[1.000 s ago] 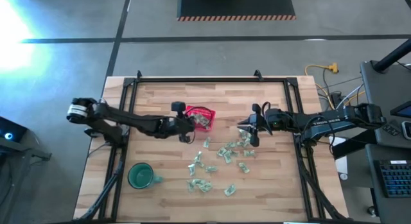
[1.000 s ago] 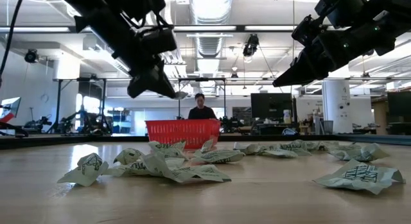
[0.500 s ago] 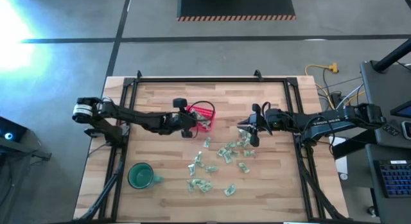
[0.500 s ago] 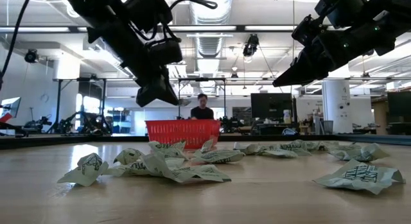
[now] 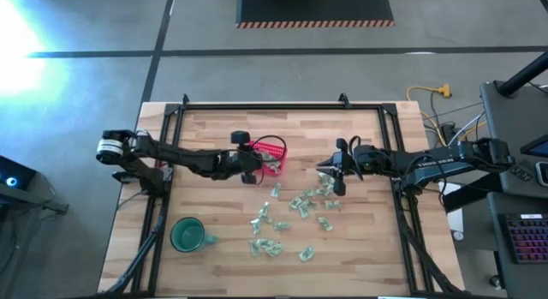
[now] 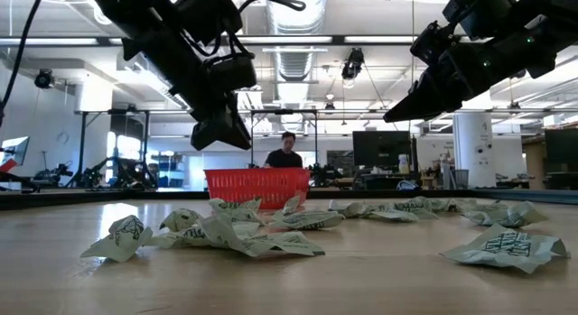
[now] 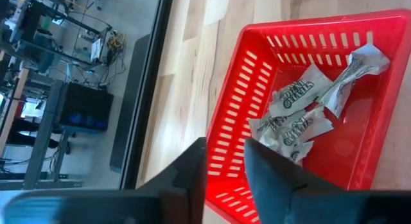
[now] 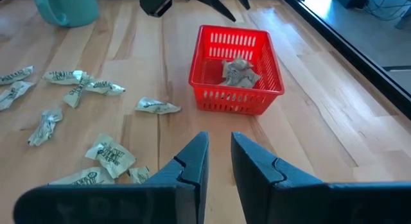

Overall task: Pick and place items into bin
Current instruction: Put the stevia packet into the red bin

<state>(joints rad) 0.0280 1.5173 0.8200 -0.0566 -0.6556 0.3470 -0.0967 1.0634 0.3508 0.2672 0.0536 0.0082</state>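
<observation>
Starting at the left of the table, a dark green mug stood near the front edge, well apart from everything else. The left arm reached in from the left side, and the left gripper hung over the near-left rim of the red basket, clear of the table in the low view. In the left wrist view its two dark fingers stood parted by a narrow gap, with nothing between them and nothing held. Directly beyond those fingers lay the basket interior, containing a few crumpled green-and-white wrapped pieces resting on its floor. In the right wrist view the basket sat upright on the wood, with the pieces inside bunched toward the middle.

Moving rightward, the remaining wrapped pieces lay scattered loose on the wood in front of the basket and toward the table's centre and front, some touching one another, others apart. One piece lay just beside the basket's side wall.

At the right, the right arm reached in from the right side, and the right gripper was held above the table over the upper right edge of the scatter. Its fingers stood close together with a slim gap, empty, touching nothing.

A person was visible in the room behind the basket.
</observation>
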